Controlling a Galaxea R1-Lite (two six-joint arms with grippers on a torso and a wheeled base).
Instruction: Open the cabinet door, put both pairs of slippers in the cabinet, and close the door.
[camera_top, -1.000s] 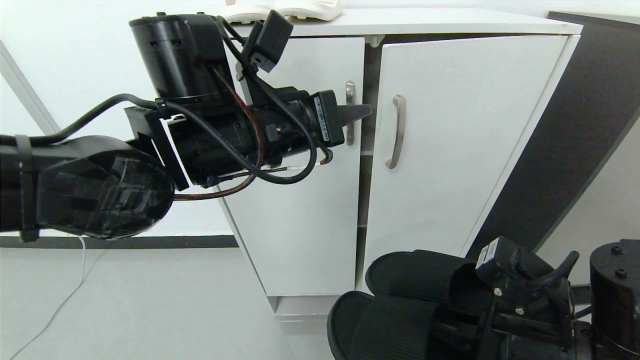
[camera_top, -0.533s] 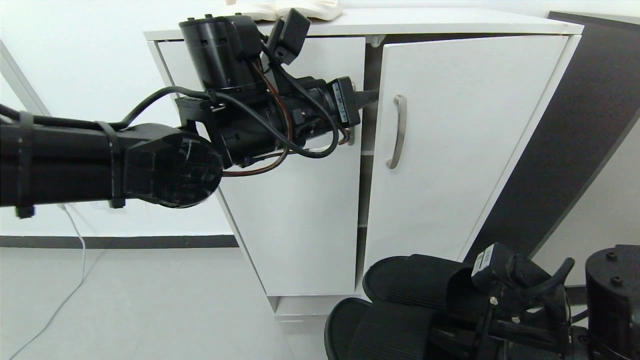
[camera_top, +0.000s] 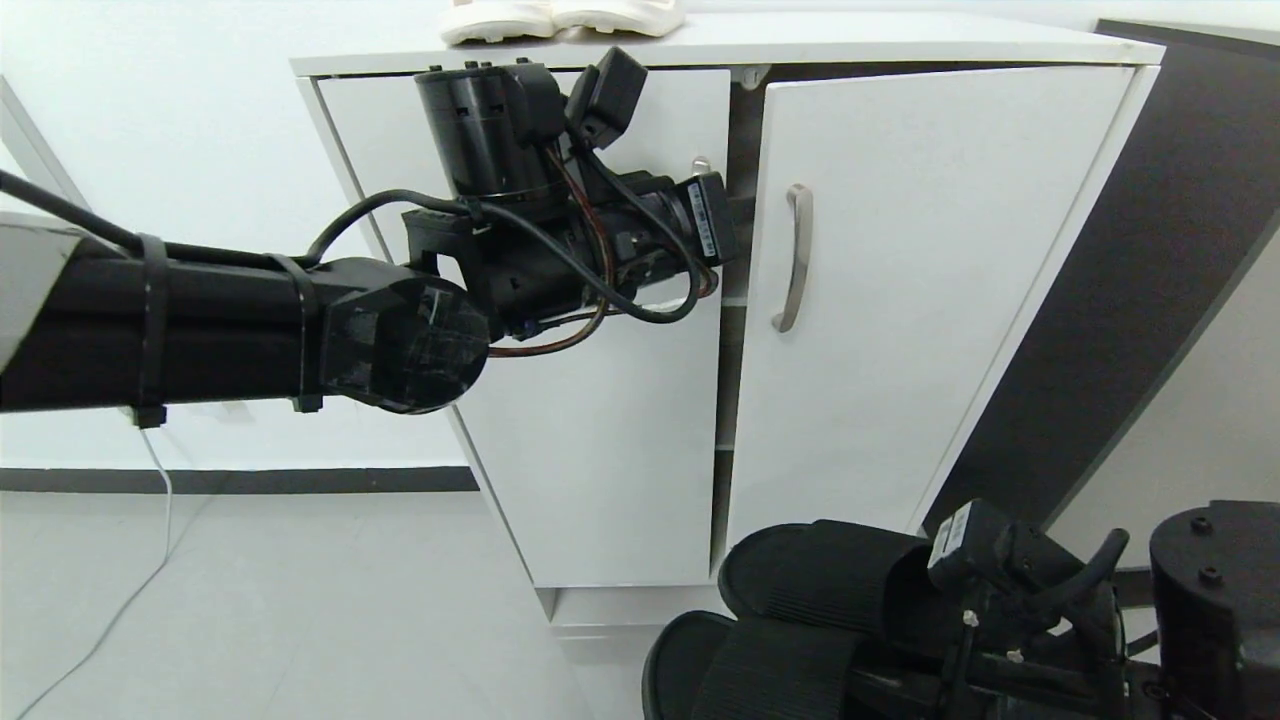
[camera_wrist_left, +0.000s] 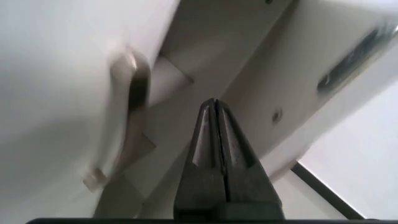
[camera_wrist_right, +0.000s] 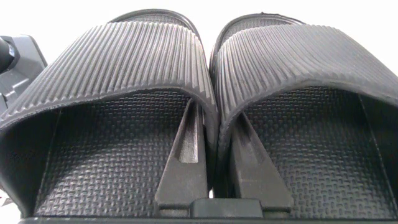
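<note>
Left gripper (camera_top: 738, 208) is sitting in the gap between the two doors of the cabinet (camera_top: 620, 55), its fingers pressed together.
Right gripper (camera_wrist_right: 216, 115) is pinching the black slippers (camera_top: 800, 600) by their touching inner walls, at 5 o'clock below the right door (camera_top: 920, 280); white slippers (camera_top: 560, 18) are lying on the cabinet top at 12 o'clock.

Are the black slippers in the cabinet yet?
Out: the right gripper holds the black slippers low in front of the cabinet.
</note>
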